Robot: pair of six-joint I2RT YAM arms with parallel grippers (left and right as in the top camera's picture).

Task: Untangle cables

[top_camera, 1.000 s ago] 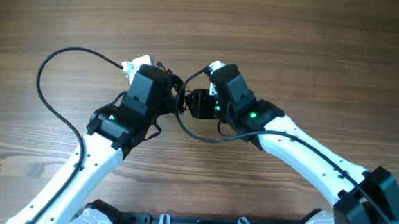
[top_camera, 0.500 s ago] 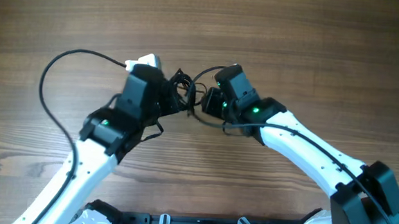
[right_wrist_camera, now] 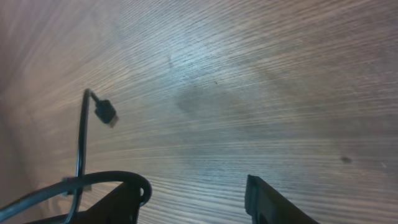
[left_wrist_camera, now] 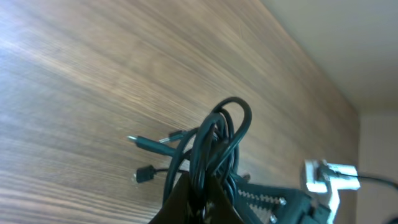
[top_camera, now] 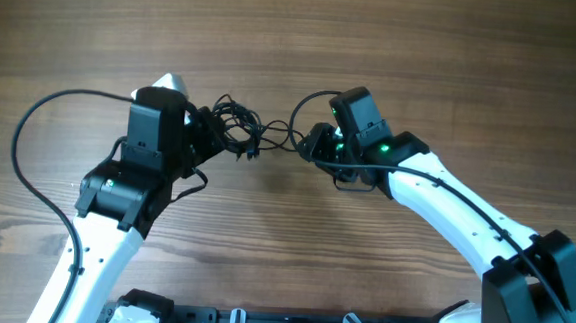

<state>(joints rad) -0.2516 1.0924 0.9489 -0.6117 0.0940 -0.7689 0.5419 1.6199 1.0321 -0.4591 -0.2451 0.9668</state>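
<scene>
Left pincer point(top_camera: 197, 136) is clamped shut on the cables point(top_camera: 235, 128): thin, glossy dark-green cords bunched in round loops with small plugs poking out, held well above the matte woodgrain bench point(top_camera: 454, 71). One strand runs right to the right pincer point(top_camera: 319, 145), whose jaws are apart, strand looped against one finger point(right_wrist_camera: 127, 196). Versus a second ago: left arm swung left, pincers farther apart, tangle stretched out.
</scene>
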